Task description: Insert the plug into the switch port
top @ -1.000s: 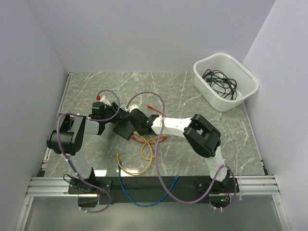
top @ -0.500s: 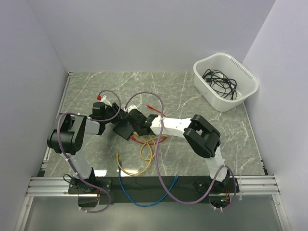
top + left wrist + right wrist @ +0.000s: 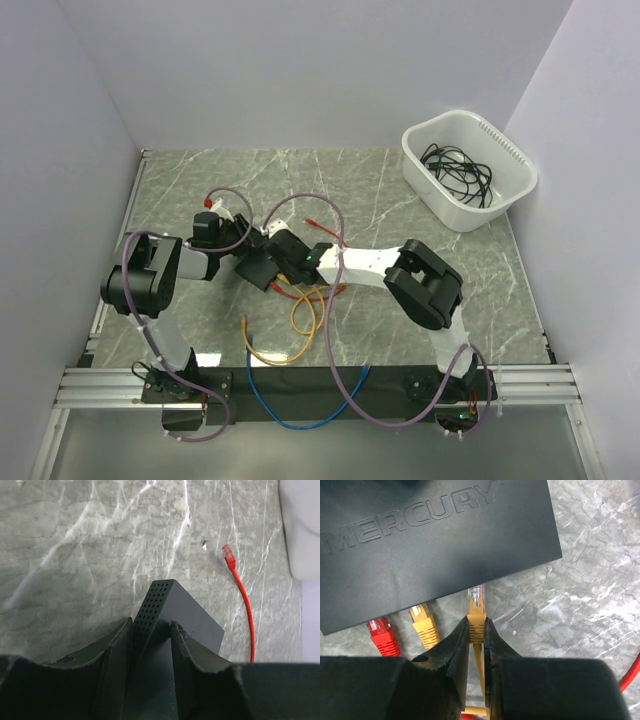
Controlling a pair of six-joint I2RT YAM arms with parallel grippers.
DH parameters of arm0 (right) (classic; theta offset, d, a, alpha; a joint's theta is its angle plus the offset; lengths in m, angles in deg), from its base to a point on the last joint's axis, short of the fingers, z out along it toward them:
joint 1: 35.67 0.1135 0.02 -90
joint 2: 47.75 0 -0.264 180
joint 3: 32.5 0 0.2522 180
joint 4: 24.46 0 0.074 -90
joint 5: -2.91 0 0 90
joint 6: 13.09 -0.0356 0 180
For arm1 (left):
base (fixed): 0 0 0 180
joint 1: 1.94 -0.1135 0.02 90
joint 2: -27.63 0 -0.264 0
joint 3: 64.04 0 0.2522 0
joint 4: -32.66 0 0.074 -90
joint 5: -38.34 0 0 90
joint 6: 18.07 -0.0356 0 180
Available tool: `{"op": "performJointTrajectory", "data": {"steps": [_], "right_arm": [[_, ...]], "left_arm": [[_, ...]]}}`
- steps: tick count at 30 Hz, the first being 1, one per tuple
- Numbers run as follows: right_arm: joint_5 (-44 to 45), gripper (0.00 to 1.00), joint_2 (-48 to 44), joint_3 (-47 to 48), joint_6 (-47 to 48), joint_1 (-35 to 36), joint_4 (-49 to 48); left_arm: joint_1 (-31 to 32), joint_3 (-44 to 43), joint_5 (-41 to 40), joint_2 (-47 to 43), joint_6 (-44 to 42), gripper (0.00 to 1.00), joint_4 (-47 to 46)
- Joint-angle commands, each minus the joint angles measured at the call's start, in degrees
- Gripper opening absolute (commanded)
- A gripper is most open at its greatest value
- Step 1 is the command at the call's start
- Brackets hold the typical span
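Note:
The switch point(image 3: 256, 266) is a flat matte-black box, tilted up off the table at centre left. My left gripper point(image 3: 240, 245) is shut on its perforated edge point(image 3: 150, 605), one finger point(image 3: 120, 650) on each side. My right gripper point(image 3: 476, 622) is shut on the boot of a yellow plug point(image 3: 476, 616). The plug's clear tip point(image 3: 477, 596) is right at the switch's port edge point(image 3: 470, 580), near the corner. Whether the tip is inside a port is hidden. A second yellow plug point(image 3: 423, 624) and a red plug point(image 3: 382, 634) sit at the same edge.
Yellow cable loops point(image 3: 303, 318) and red cable lie under the right forearm. A loose red plug point(image 3: 228, 555) on its cable lies beyond the switch. A white tub point(image 3: 505, 140) holding black cables stands at the back right. Side walls close in left and right.
My right gripper has edged slightly to the right with the yellow plug. My left gripper holds the switch in the same place.

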Motion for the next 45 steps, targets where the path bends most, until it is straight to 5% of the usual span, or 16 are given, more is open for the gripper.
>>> {"op": "performJointTrajectory", "data": {"steps": [1, 28, 45], "right_arm": [[-1.13, 0.00, -4.40, -3.03, 1.38, 0.40, -11.62], [-8.24, 0.00, -10.11, -14.47, 3.31, -1.71, -28.68], [-8.95, 0.00, -9.15, -15.52, 3.23, -1.71, -30.01]], "left_arm": [[1.57, -0.93, 6.95, 0.99, -1.27, 0.42, -0.80], [6.23, -2.60, 7.40, 3.10, -2.76, 0.38, 1.04], [7.02, 0.92, 8.27, 1.44, -0.57, 0.35, -0.19]]}}
